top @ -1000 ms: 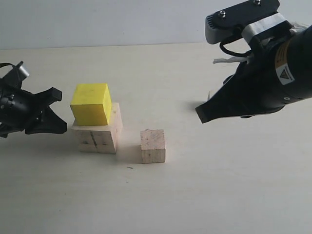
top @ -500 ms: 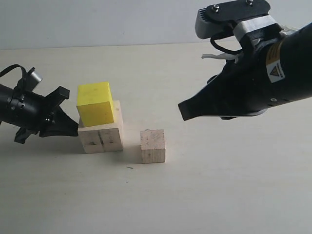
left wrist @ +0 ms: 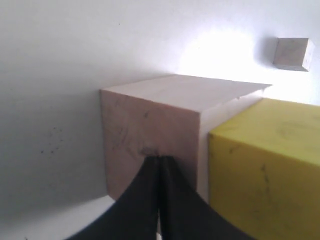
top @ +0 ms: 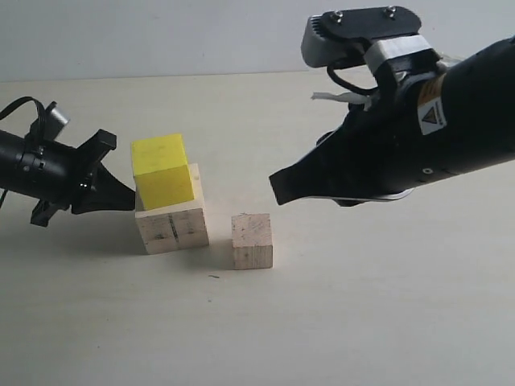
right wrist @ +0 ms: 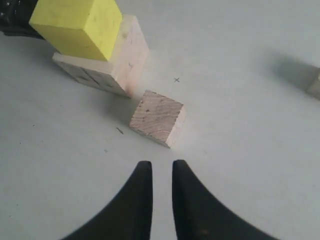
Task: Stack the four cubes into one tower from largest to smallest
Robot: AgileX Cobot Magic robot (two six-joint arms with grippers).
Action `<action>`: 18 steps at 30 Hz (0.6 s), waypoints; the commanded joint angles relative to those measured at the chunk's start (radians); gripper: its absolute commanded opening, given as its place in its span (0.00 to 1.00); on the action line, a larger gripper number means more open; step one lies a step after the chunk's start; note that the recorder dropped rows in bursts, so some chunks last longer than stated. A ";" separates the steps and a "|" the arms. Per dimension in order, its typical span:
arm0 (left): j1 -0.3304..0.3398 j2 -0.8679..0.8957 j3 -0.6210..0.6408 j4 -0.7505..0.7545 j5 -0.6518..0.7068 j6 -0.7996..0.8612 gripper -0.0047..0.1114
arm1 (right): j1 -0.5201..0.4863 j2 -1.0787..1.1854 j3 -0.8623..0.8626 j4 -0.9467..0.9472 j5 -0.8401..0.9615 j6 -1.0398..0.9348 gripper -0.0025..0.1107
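Observation:
The bright yellow cube rests on the large pale wood cube, set toward its left side and turned slightly askew. My left gripper is shut, and its joined tips press against the large cube's left face, just beside the yellow cube. The medium wood cube stands alone to the right of the stack. My right gripper hovers above and right of it, open by a narrow gap with nothing between. The small wood cube shows only in the wrist views.
The pale tabletop stretches bare in front of the cubes. The bulky right arm covers the back right of the table, and the small cube lies hidden behind it in the exterior view. A white wall runs behind.
My left gripper has slid right against the large cube, nudging the stack right and twisting it a little. The right arm has moved left, toward the medium cube.

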 commanded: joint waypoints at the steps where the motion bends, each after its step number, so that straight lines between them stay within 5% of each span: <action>1: -0.021 0.033 -0.035 -0.009 0.024 0.008 0.04 | -0.003 0.041 0.004 0.069 -0.050 -0.068 0.15; 9: -0.059 0.080 -0.084 -0.015 0.036 0.008 0.04 | -0.003 0.102 0.002 0.147 -0.130 -0.065 0.16; 18: -0.057 0.080 -0.096 -0.050 0.016 0.008 0.04 | -0.003 0.231 -0.217 0.142 -0.003 -0.060 0.46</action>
